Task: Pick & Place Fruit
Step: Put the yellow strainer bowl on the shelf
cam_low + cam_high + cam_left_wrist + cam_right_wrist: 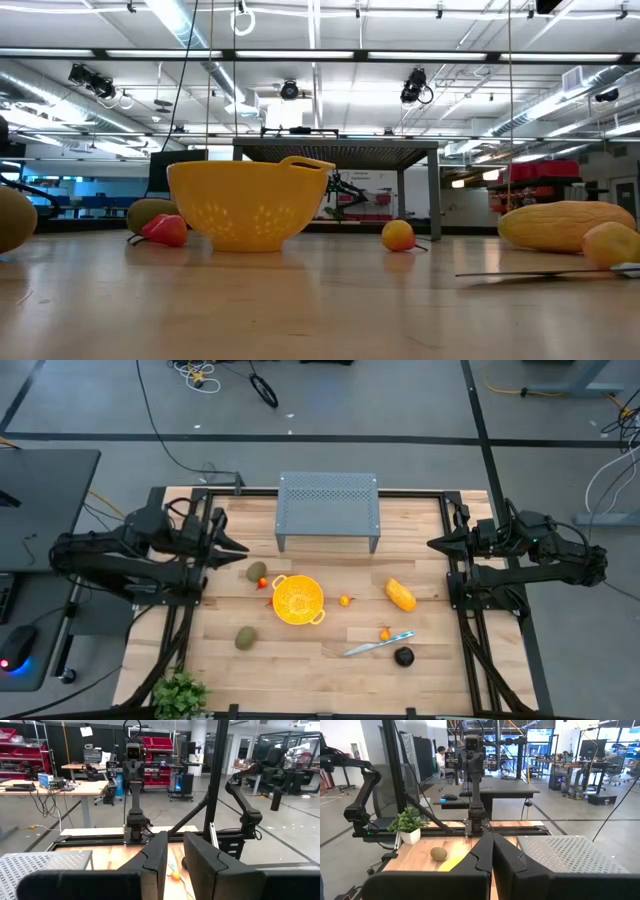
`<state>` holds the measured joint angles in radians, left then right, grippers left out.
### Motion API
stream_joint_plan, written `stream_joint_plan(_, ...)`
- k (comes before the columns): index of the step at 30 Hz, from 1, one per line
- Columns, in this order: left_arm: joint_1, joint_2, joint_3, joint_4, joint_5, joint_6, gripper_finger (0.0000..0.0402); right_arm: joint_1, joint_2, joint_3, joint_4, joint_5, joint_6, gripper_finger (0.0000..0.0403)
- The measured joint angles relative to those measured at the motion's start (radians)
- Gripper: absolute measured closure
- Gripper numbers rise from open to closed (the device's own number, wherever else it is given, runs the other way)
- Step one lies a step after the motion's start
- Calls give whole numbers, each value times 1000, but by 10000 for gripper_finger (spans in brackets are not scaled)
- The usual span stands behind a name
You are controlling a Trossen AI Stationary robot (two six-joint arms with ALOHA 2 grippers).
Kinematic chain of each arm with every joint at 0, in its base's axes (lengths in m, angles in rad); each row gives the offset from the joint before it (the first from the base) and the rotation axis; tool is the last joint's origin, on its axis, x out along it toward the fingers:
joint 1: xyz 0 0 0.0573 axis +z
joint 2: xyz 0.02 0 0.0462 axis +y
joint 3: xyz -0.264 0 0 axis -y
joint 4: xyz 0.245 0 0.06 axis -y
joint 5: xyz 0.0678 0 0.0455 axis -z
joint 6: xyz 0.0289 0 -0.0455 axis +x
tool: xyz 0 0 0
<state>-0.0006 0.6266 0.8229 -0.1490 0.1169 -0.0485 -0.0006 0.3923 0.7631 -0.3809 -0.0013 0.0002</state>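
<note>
Fruit lies scattered around my yellow bowl [298,600]: yellow-orange oblong [401,596] at three o'clock, firm-looking, smooth; I'd grasp its middle. Left gripper [238,548] slightly apart, right gripper [436,544] together, both empty.

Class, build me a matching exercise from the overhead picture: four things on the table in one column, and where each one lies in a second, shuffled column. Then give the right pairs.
Things:
1. yellow bowl
2. knife
3. yellow-orange oblong fruit
4. dark round fruit

Places:
A. nearest the right arm's side, level with the bowl
B. just below the knife's handle end
C. near the table's middle
D. lying slantwise between a tiny orange fruit and the dark fruit

Pairs: 1-C, 2-D, 3-A, 4-B
</note>
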Motion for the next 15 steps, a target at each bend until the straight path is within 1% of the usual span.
stream_joint_plan(6, 0, 39, 20, -2, -1, 69, 331, 0, 0, 0, 0, 0, 0, 395)
stream_joint_plan(11, 0, 90, 48, -3, -20, 61, 331, 0, 0, 0, 0, 0, 0, 395)
stream_joint_plan(15, 0, 135, 75, -2, -17, 91, 331, 0, 0, 0, 0, 0, 0, 395)
